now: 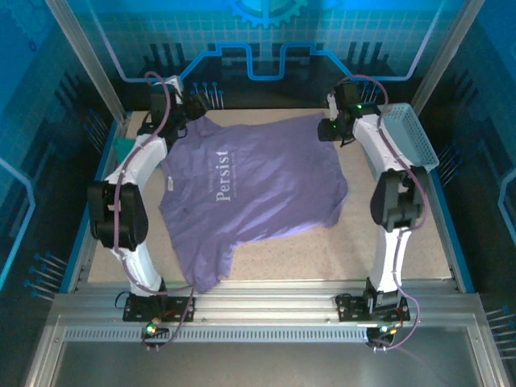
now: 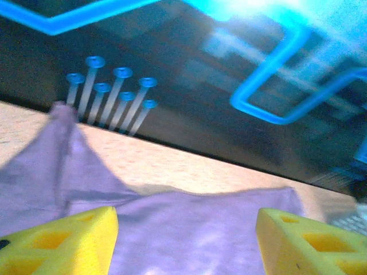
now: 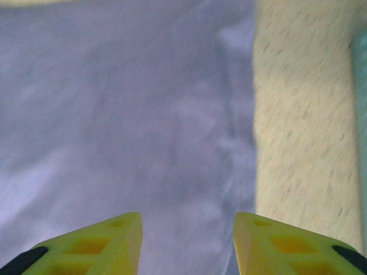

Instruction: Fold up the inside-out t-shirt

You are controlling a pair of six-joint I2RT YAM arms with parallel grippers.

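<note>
At the middle of the counter point(image 1: 322, 258) your t-shirt point(image 1: 258, 189) lies spread nearly flat with its white lettering facing up; one corner trails toward 7 o'clock, close to the near edge, and a flap bunches at about 4 o'clock. I judge it is laid wide like this so that the fold lines can run straight across smooth cloth; those two loose spots are what would spoil a clean fold.

Your left gripper point(image 1: 192, 109) sits at about 11 o'clock over the shirt's far left corner; in its wrist view the yellow fingers point(image 2: 69, 240) stand well apart, with lavender cloth lying beyond them and a peak of fabric standing up toward the back wall. Your right gripper point(image 1: 330, 129) sits at about 1 o'clock over the far right corner, just beside the basket point(image 1: 407, 133) at 2 o'clock; its fingers point(image 3: 97, 240) are also apart and clamp nothing, straddling the shirt's edge where it meets bare counter.

Having both arms at the far corners makes sense to me; from there you can control the whole far edge at once. No fold has been made yet.
</note>
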